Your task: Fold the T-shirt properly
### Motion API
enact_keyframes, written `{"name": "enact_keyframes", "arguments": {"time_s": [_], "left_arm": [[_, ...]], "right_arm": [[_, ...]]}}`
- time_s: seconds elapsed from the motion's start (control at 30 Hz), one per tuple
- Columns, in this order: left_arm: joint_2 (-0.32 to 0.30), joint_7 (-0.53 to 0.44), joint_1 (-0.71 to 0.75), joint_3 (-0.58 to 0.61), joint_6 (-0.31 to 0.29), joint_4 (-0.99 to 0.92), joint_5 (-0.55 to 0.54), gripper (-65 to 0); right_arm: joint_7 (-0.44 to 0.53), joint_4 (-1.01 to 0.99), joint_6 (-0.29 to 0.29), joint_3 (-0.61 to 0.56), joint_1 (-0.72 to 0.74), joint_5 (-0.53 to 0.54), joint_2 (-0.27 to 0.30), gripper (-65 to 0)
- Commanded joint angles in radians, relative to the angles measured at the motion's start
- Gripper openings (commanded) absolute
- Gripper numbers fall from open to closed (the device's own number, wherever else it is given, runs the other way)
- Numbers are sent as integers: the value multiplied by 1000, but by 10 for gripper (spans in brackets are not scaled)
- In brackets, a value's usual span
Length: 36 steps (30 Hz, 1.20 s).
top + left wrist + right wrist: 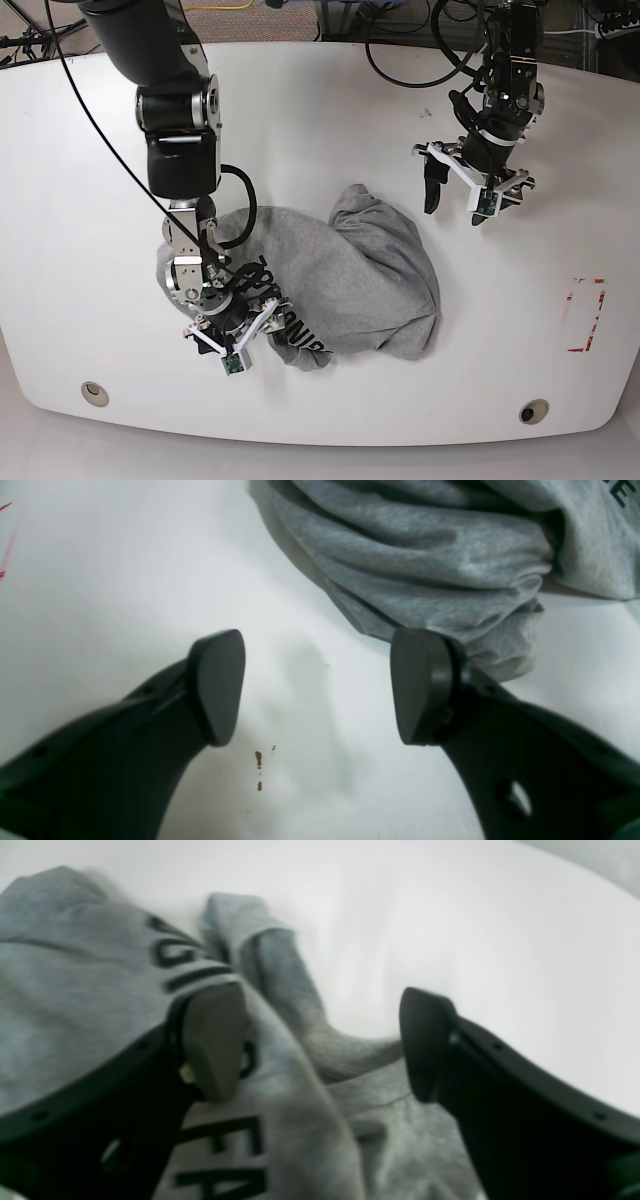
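Observation:
The light grey T-shirt (360,280) lies crumpled in a heap at the middle of the white table (320,110), with black lettering showing at its front left edge. My right gripper (237,333) is open, low over that lettered edge. In the right wrist view a raised fold of the T-shirt (295,1080) with "FA" on it runs between the gripper's (320,1045) spread fingers. My left gripper (456,200) is open and empty above bare table, just beyond the heap's far right edge. In the left wrist view the T-shirt (425,550) bunches just past the gripper (320,687).
A red outline mark (585,315) is on the table at the right. Two round holes (95,392) (533,411) sit near the front edge. Cables (420,50) lie at the back. Small brown specks (258,760) mark the table under the left gripper.

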Motion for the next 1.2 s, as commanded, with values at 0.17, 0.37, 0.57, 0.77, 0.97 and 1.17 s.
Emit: {"name": "enact_keyframes", "arguments": {"time_s": [0.17,0.37,0.57,0.77,0.97,1.17], "left_arm": [[-4,-27,-2,-6,14,23,-5,-222],[-4,-27,-3,-4,16,22,-4,-222],[-4,-20,-8,-2,10,23,-1,-221],[-5,-18,-10,0,10,22,-2,-221],[-4,-20,-11,0,7,23,-4,-222],[-3,-17,-10,3,3,24,-1,-221]], "right_arm": [[77,-146,21,-5,107,14,22,-147],[77,-154,8,-17,106,16,22,-153],[58,-131,-3,-7,80,17,13,-216],[46,-69,-9,-10,56,16,9,-354],[26,73,-2,-12,38,15,7,-582],[20,111,-2,-11,39,12,7,-650]]}}
